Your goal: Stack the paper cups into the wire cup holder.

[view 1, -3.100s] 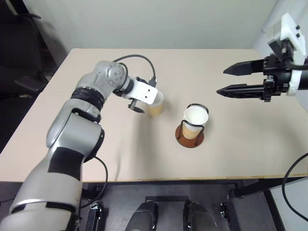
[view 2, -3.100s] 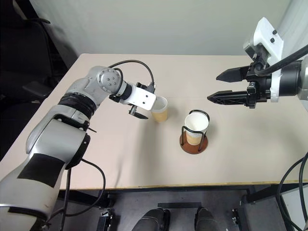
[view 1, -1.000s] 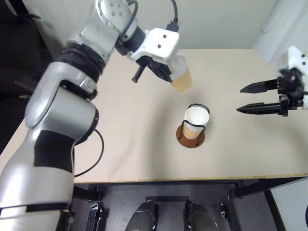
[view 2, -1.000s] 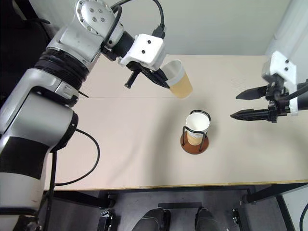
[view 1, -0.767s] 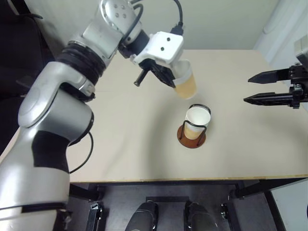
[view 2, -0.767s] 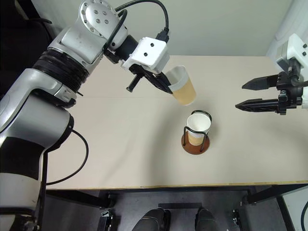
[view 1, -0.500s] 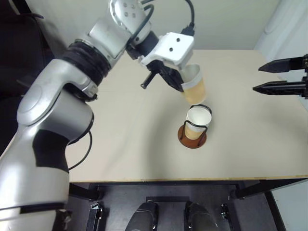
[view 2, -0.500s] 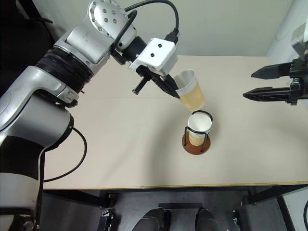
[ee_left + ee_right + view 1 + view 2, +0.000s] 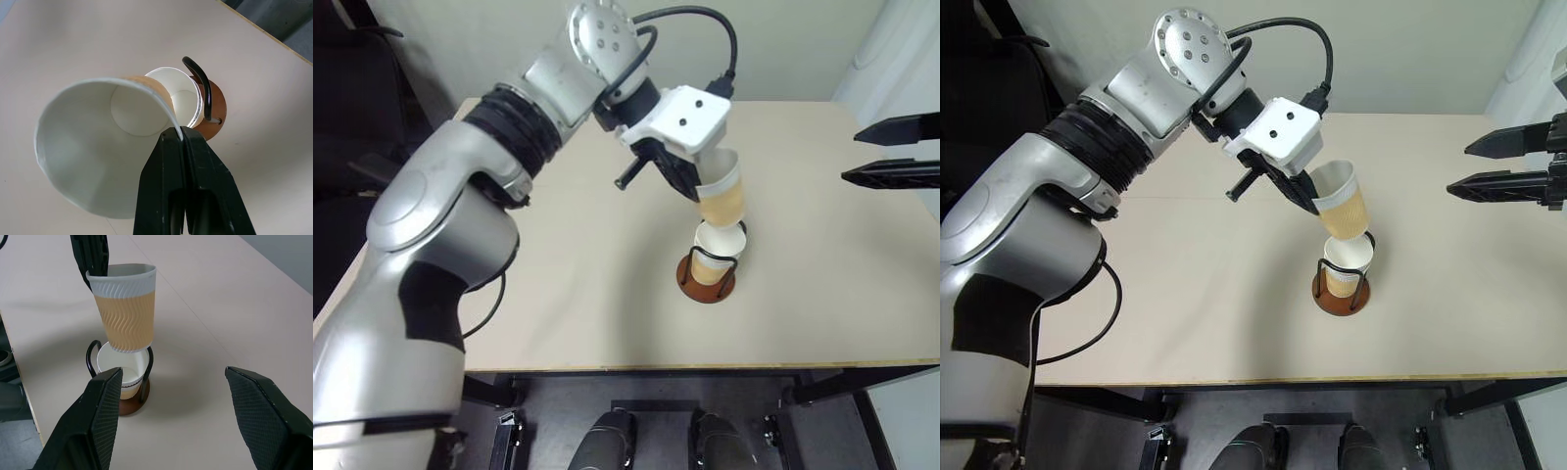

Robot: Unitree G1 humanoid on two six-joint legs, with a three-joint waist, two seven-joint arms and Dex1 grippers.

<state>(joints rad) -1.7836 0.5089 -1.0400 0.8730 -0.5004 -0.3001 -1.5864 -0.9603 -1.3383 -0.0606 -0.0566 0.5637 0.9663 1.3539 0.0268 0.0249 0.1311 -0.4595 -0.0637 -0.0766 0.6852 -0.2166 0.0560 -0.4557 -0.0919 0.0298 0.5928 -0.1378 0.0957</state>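
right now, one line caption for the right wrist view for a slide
Left gripper pinches a paper cup by its rim just above the cup already seated in the wire cup holder.

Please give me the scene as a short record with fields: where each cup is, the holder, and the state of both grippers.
held cup: paper cup, pinched at its rim, just above the cup in the holder
left gripper: shut on held cup
seated cup: paper cup inside wire cup holder
holder: upright on table
right gripper: open, holding nothing, off to the side
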